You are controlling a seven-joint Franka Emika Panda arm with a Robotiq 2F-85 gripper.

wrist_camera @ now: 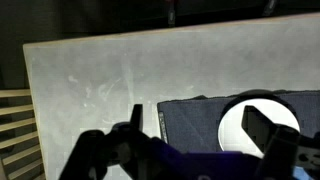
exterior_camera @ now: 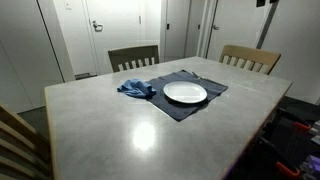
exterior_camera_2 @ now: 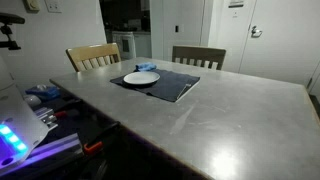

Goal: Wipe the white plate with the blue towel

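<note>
A white plate (exterior_camera: pixel 185 93) lies on a dark placemat (exterior_camera: pixel 192 110) at the far side of the grey table (exterior_camera: pixel 110 125). A crumpled blue towel (exterior_camera: pixel 135 88) lies on the mat's edge, touching or just beside the plate. Plate (exterior_camera_2: pixel 141 78) and towel (exterior_camera_2: pixel 144 68) show in both exterior views. In the wrist view my gripper (wrist_camera: pixel 200 130) is open and empty, high above the table. Its fingers frame the placemat (wrist_camera: pixel 190 125) and part of the plate (wrist_camera: pixel 233 128). I cannot make out the towel in the wrist view.
Two wooden chairs (exterior_camera: pixel 133 57) (exterior_camera: pixel 250 58) stand at the table's far side, and a third chair's slats (wrist_camera: pixel 12 130) show at the wrist view's left edge. Cluttered equipment with lights (exterior_camera_2: pixel 25 125) sits by the table's near edge. Doors and walls stand behind.
</note>
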